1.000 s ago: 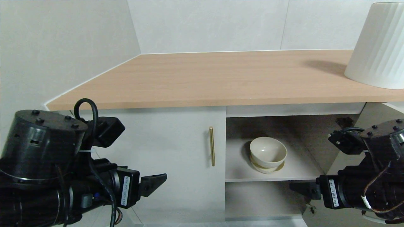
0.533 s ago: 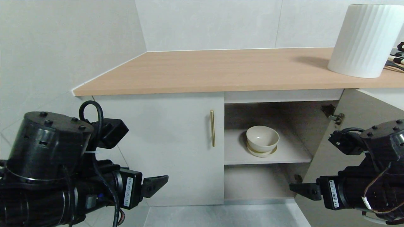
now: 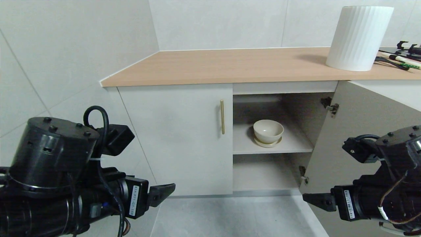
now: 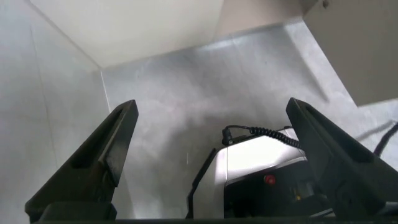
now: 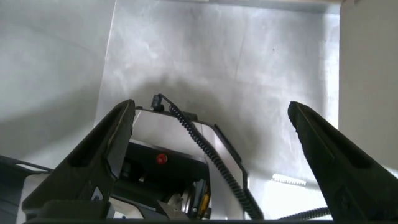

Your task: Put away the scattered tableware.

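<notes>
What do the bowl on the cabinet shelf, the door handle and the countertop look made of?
Bowl: probably glazed ceramic; cream, smooth, with a soft highlight inside. Melamine is possible.
Door handle: metal with a brass-like finish; a slim gold bar with sheen.
Countertop: matte wood or wood-look laminate; light brown with fine grain streaks. I cannot tell which.

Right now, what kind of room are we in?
Likely a kitchen, or a mock-up of one: wood-look countertop against tiled walls, and a base cabinet below with a bowl on its shelf.
</notes>
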